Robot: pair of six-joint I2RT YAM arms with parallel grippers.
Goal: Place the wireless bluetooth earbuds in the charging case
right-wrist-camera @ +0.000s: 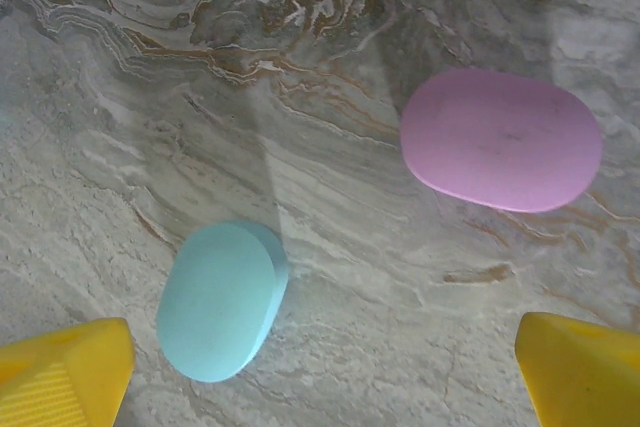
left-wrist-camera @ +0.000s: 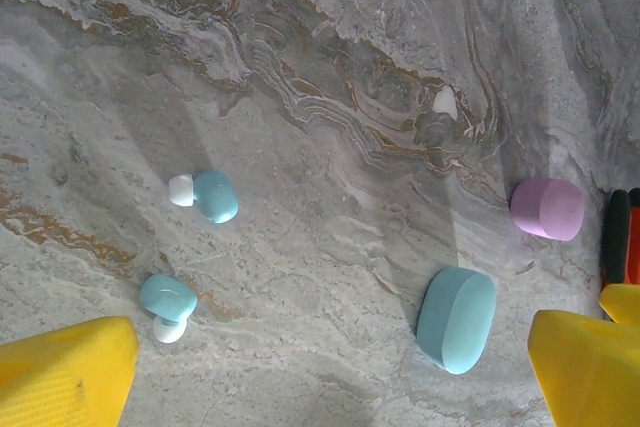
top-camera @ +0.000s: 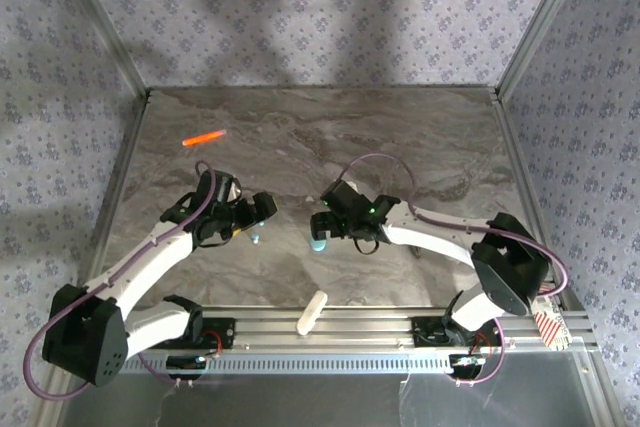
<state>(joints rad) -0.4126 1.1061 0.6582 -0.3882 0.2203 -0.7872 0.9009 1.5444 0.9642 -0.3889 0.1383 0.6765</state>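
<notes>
The left gripper (left-wrist-camera: 325, 357) and the right gripper (right-wrist-camera: 325, 357) each stand with jaws fully spread and grip nothing, both poised above the middle of the marbled table (top-camera: 300, 127). In the left wrist view, one teal earbud (left-wrist-camera: 205, 195) and a second teal earbud (left-wrist-camera: 167, 304), each with a white tip, lie loose on the table near each other but not touching, well apart from the teal case (left-wrist-camera: 457, 319) and the pink case (left-wrist-camera: 547, 208). In the right wrist view, both cases lie shut and flat on the table, near each other but apart, ahead of the yellow fingers (right-wrist-camera: 65, 372).
</notes>
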